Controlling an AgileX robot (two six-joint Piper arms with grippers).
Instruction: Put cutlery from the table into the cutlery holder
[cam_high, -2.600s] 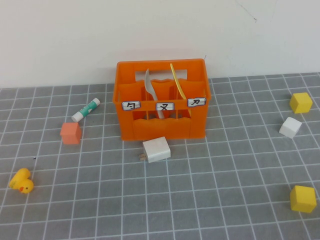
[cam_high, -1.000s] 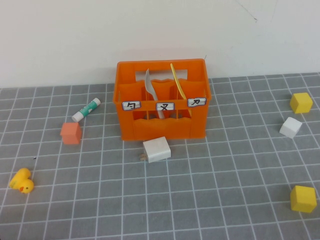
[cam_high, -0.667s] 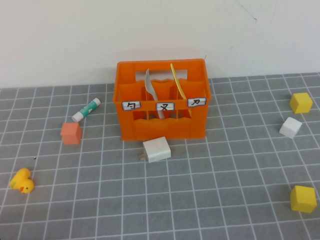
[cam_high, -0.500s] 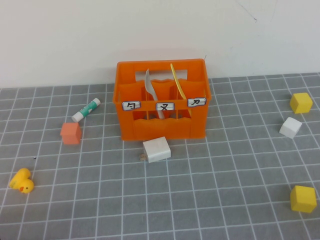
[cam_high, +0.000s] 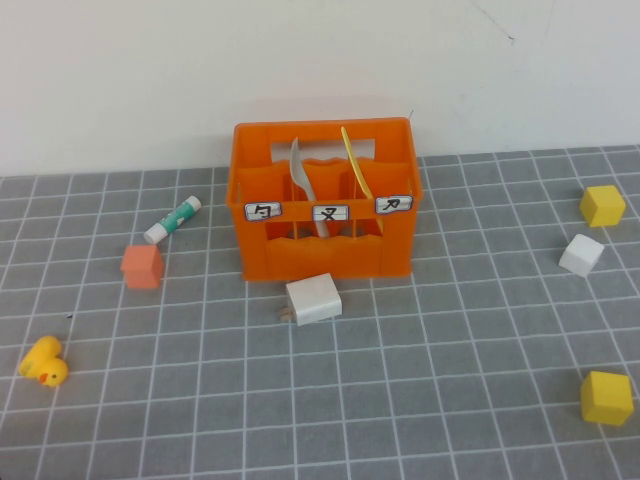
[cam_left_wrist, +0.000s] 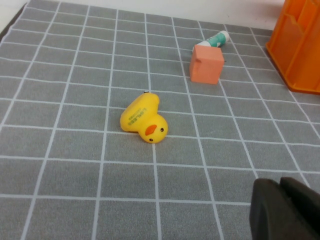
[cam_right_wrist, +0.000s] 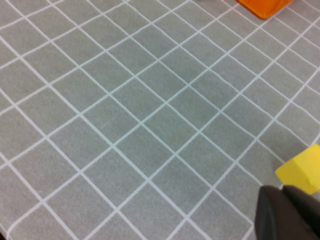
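Note:
The orange cutlery holder (cam_high: 325, 200) stands at the back middle of the tiled table (cam_high: 400, 400). A grey fork (cam_high: 300, 180) and a pale yellow knife (cam_high: 352, 160) stand upright inside its compartments. Neither arm shows in the high view. My left gripper (cam_left_wrist: 282, 192) is shut and empty, hovering over bare tiles near a yellow duck (cam_left_wrist: 144, 120), with a corner of the cutlery holder (cam_left_wrist: 297, 45) far off. My right gripper (cam_right_wrist: 285, 200) is shut and empty beside a yellow cube (cam_right_wrist: 302, 170); a corner of the cutlery holder (cam_right_wrist: 262, 6) shows at the edge.
A white block (cam_high: 313, 299) lies just in front of the crate. A green-and-white glue stick (cam_high: 172, 219), an orange-pink cube (cam_high: 142, 266) and the duck (cam_high: 43, 362) sit at the left. Two yellow cubes (cam_high: 602, 205) (cam_high: 606, 397) and a white cube (cam_high: 581, 254) sit at the right.

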